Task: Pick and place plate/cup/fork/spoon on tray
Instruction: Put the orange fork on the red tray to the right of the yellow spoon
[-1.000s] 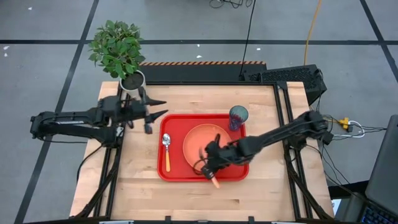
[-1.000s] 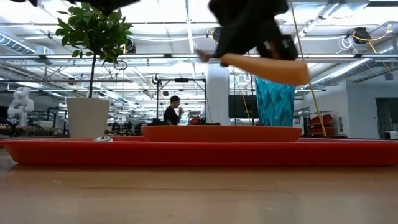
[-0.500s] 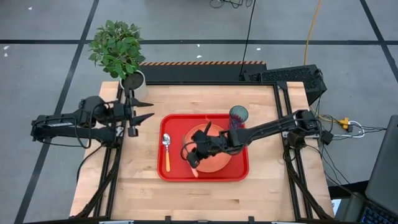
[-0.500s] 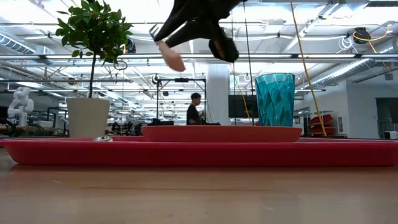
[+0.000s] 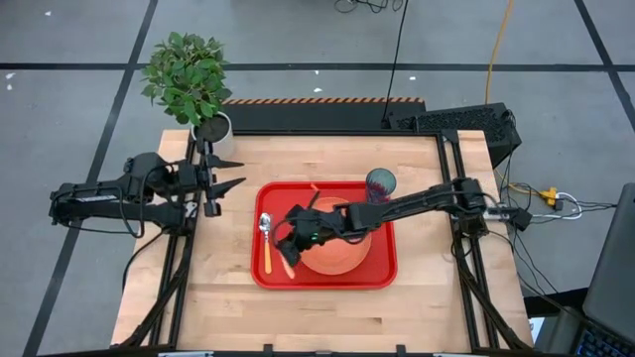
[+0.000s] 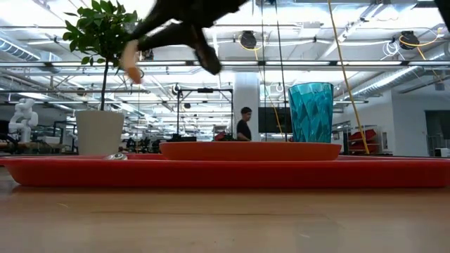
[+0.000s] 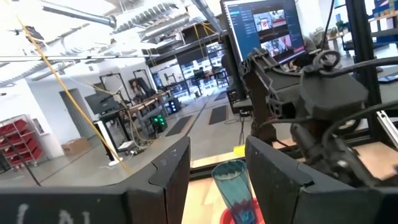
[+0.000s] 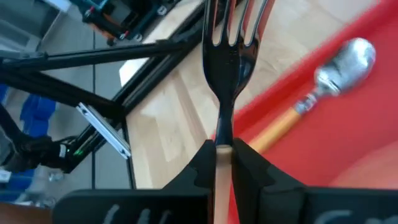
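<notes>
Orange fork handle sits pinched between the right gripper fingers, held above the red tray, beside the spoon. Advise lowering level beside the plate before release. Left gripper waits open over the desk.

I see light wooden tabletop on black metal frame. Small leafy green plant in round white pot stands at table's far left corner. Grey floor with dark lines all round. Person stands far back in room, beyond table.
</notes>
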